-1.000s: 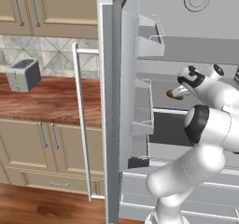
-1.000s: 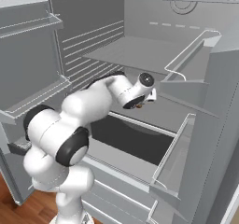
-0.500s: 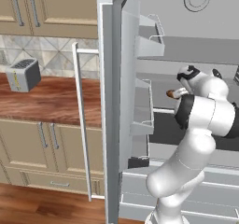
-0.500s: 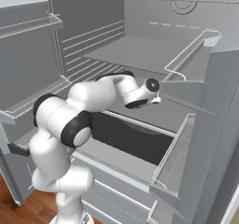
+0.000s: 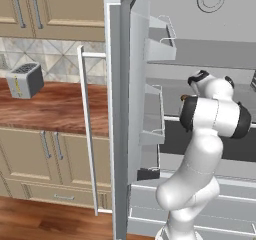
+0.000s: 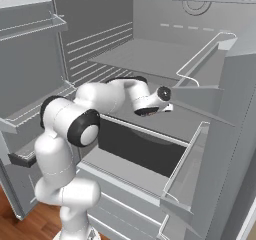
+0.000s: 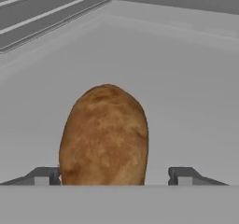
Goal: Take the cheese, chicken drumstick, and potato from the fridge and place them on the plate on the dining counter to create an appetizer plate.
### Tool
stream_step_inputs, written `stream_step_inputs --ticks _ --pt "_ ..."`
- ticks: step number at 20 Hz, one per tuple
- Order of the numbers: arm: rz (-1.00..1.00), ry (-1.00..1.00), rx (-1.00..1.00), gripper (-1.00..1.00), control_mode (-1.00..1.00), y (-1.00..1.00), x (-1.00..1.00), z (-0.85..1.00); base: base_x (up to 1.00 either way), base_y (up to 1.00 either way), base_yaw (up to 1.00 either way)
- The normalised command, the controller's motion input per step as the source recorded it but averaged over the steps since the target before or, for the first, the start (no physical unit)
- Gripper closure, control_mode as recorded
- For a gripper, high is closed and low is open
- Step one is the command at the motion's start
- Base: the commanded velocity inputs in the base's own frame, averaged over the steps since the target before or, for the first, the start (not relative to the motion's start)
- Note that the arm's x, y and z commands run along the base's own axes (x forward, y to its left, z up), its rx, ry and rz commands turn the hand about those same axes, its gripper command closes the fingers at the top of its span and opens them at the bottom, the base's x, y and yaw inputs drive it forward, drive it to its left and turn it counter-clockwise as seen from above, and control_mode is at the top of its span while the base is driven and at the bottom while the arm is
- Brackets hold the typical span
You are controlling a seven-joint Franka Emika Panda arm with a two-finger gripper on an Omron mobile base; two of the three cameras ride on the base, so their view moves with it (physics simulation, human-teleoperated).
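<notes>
Open fridge (image 6: 150, 54), grey shelf; arm has reached further in since a second ago; gripper (image 7: 114, 176) wide, straddling potato (image 7: 105, 134), left finger touching; grasp looks imminent.

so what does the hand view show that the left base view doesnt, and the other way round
Hand view alone: the potato close up, lying on the grey shelf between the gripper's two spread fingertips, the left tip near its side, the right tip apart from it.

Left base view alone: the toaster on the wood wall counter, the fridge's open door with its bar handle, and the arm reaching in.

Both: the grey fridge interior.
</notes>
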Motion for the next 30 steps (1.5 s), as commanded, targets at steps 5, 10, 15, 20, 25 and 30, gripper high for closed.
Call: stream_step_inputs --ticks 5,10,15,20,25,30 --pt "0.01 0.0 0.0 1.0 -1.0 0.05 0.02 -0.25 0.0 0.0 0.0" --pt "0.0 -0.01 0.0 1.0 -1.0 0.09 0.07 -0.2 0.0 0.0 0.0" --pt "0.0 -0.22 -0.02 1.0 -1.0 0.12 -0.3 0.16 0.0 0.0 0.0" --pt "0.0 -0.26 -0.05 1.0 -1.0 0.08 -0.79 0.83 0.0 0.0 0.0" --pt "0.0 -0.01 -0.08 1.0 -1.0 0.04 -1.0 0.85 0.0 0.0 0.0" --pt "-0.01 0.11 -0.08 1.0 -1.0 0.24 -1.0 0.46 0.0 0.0 0.0"
